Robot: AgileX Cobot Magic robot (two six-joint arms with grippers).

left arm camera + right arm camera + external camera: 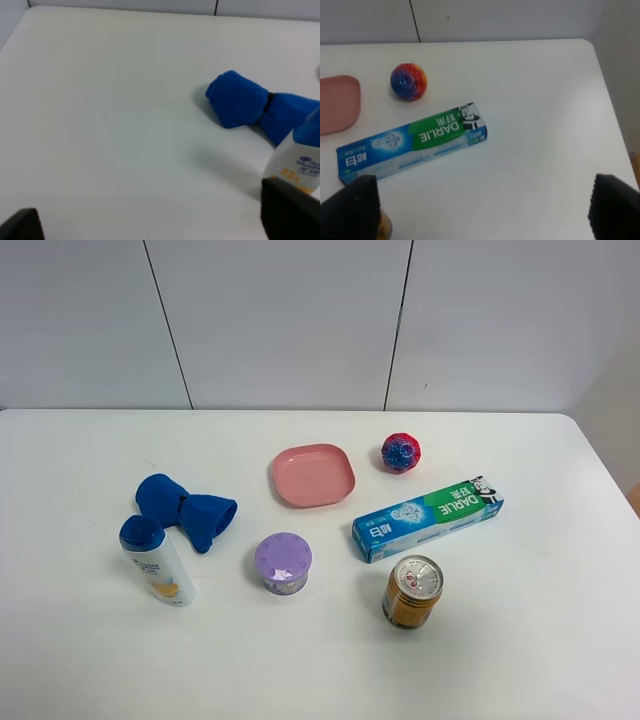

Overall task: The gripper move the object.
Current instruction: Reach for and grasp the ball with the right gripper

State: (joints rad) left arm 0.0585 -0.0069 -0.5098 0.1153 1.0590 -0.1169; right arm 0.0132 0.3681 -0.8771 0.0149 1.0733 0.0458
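The object, a small bumpy ball [400, 452] in red, blue and orange, sits on the white table right of the pink plate [312, 475]. It also shows in the right wrist view [408, 81], beyond the toothpaste box. My right gripper [482, 205] is open and empty, with its black fingertips [350, 205] wide apart, well short of the ball. My left gripper [155, 220] is open and empty, near the blue cloth [250, 105] and the bottle [300, 160]. Neither gripper shows in the exterior high view.
A blue-green toothpaste box [427, 519] lies between the ball and a gold can [412, 591]. A purple lidded tub [283, 563] stands at the middle front. A blue cloth [185, 508] and a white bottle with a blue cap [157, 560] are at the left.
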